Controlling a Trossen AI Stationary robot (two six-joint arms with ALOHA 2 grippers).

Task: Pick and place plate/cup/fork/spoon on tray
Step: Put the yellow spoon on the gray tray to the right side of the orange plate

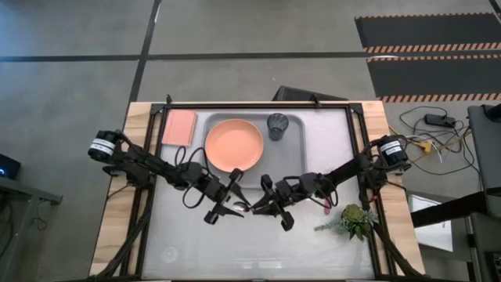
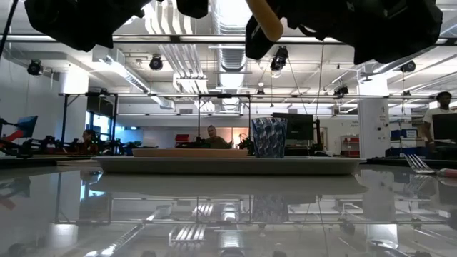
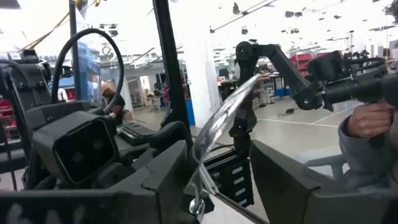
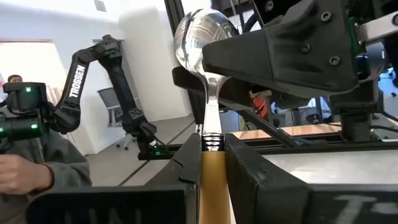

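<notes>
The salmon-orange plate [image 1: 233, 145] and the dark blue-grey cup [image 1: 278, 125] stand in the grey tray [image 1: 321, 141] at the table's far side. The cup also shows in the low view [image 2: 268, 137]. My right gripper [image 1: 263, 207] is shut on the spoon [image 4: 208, 37] above the table's middle. My left gripper [image 1: 239, 205] faces it, open, its fingers [image 3: 168, 177] standing on either side of the spoon's metal bowl [image 3: 225, 115]. The fork [image 1: 325, 205] lies on the table to the right, near the plant. My right gripper pinches the spoon's orange handle [image 4: 211, 177] between its two fingers, just behind the metal neck. The fingers lie level along the handle, pointing toward the table's left. The spoon is lifted clear of the table, its bowl sticking out beyond the fingertips between my left gripper's fingers.
A pink flat rectangle [image 1: 179, 127] lies left of the tray. A small green plant [image 1: 352, 221] lies at the right near the fork. A person's hand [image 3: 367, 121] shows in the room beyond the table. Bare table lies toward the near edge.
</notes>
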